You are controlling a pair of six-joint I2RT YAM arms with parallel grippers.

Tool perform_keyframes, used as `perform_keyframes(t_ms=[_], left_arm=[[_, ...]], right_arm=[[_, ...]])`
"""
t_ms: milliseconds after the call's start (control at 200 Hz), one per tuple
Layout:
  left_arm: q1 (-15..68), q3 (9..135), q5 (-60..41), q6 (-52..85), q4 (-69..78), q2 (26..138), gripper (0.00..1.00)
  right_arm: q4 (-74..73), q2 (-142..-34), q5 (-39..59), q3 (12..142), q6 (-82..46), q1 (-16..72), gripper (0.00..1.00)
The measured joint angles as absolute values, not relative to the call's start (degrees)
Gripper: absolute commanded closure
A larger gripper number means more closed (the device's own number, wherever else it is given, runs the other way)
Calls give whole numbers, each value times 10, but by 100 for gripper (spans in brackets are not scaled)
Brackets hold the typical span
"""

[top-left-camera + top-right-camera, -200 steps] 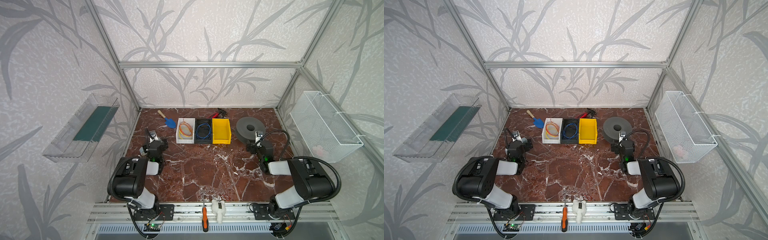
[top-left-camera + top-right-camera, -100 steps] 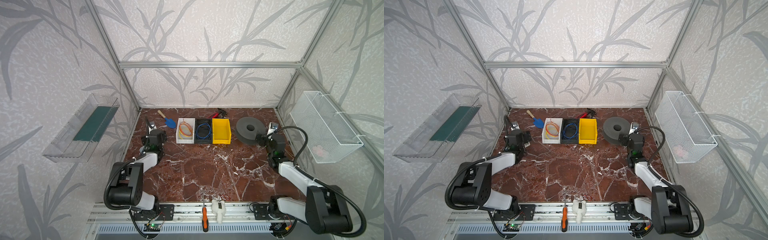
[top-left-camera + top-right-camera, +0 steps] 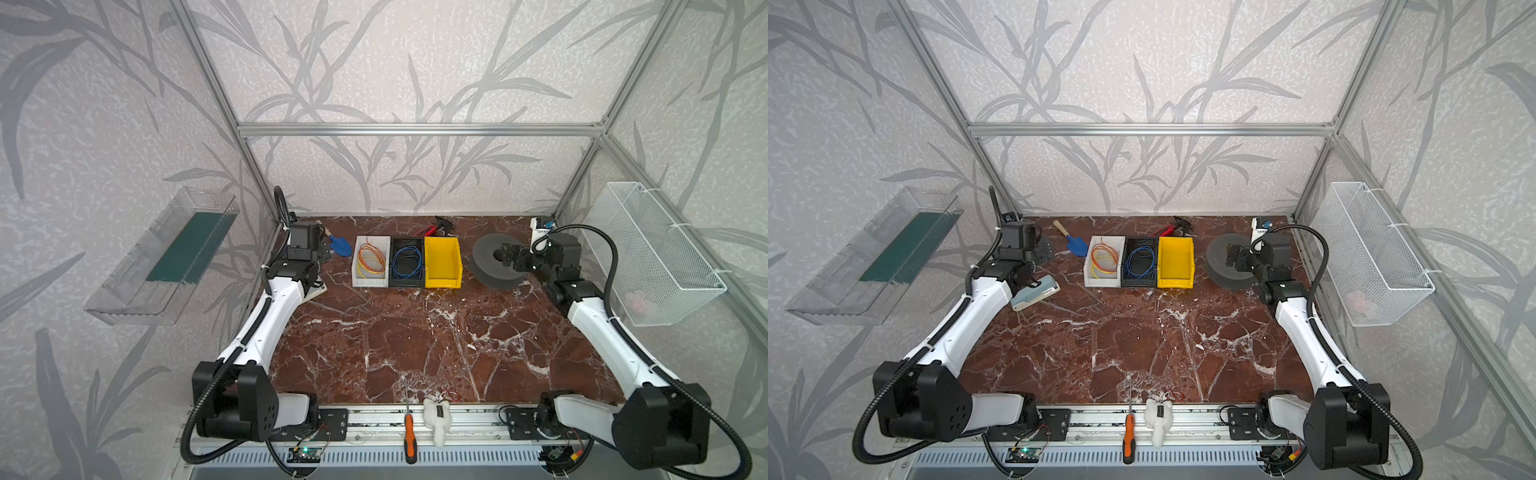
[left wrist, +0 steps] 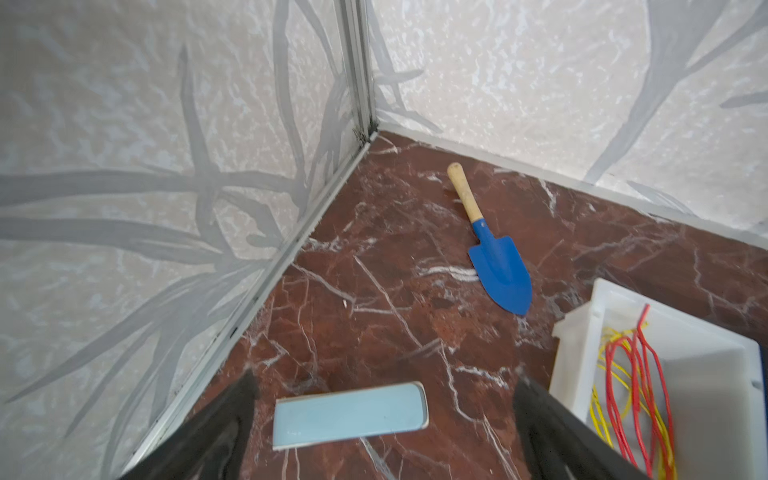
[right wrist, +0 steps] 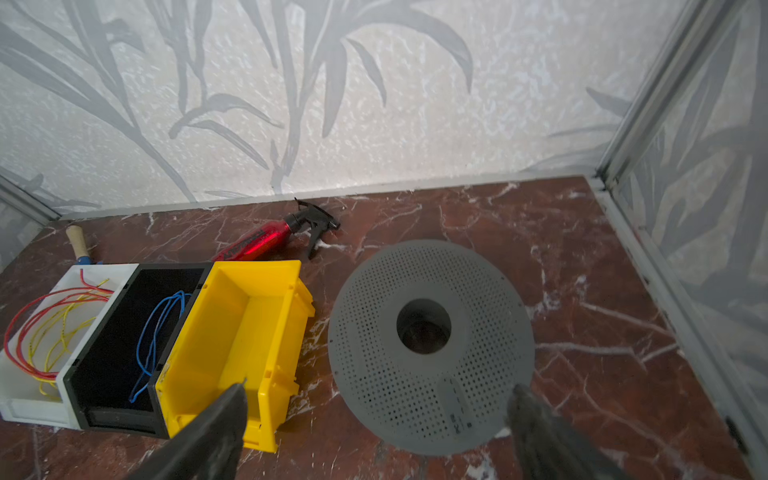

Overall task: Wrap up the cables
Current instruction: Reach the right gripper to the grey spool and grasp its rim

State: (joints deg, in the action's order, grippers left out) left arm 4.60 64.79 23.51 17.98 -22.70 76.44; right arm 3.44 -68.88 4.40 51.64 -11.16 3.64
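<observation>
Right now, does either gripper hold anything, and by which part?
Nothing is held: left gripper and right gripper are open; the blue cable lies in the black bin.

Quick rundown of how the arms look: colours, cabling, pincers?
The left arm and right arm match: white link shells and bulky black joint housings. A black ribbed hose runs outside each arm, strapped to the links. The wrists are black blocks. The left pincer and right pincer have dark, tapering fingers. No markings are readable.

White plastic bin (image 3: 370, 283), black plastic bin (image 3: 406, 284), yellow plastic bin (image 3: 442, 262); thin bright-blue wire (image 5: 154, 328); red-brown, white-veined marble tabletop (image 3: 374, 340); grey leaf-patterned walls (image 3: 415, 62).
</observation>
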Motion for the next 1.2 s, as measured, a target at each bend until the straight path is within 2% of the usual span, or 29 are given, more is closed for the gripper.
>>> perform_keyframes(t_ms=[90, 420, 770, 1199], left_arm=[[57, 656, 209, 191, -262, 759, 1], [75, 715, 114, 176, -326, 766, 1], [97, 681, 71, 191, -324, 759, 2], [97, 683, 63, 182, -324, 764, 4]], right_arm=[[42, -674, 44, 496, -147, 34, 15], [40, -639, -6, 385, -307, 34, 12], [-103, -736, -20, 282, -468, 19, 10], [-303, -863, -21, 277, -527, 6, 10]])
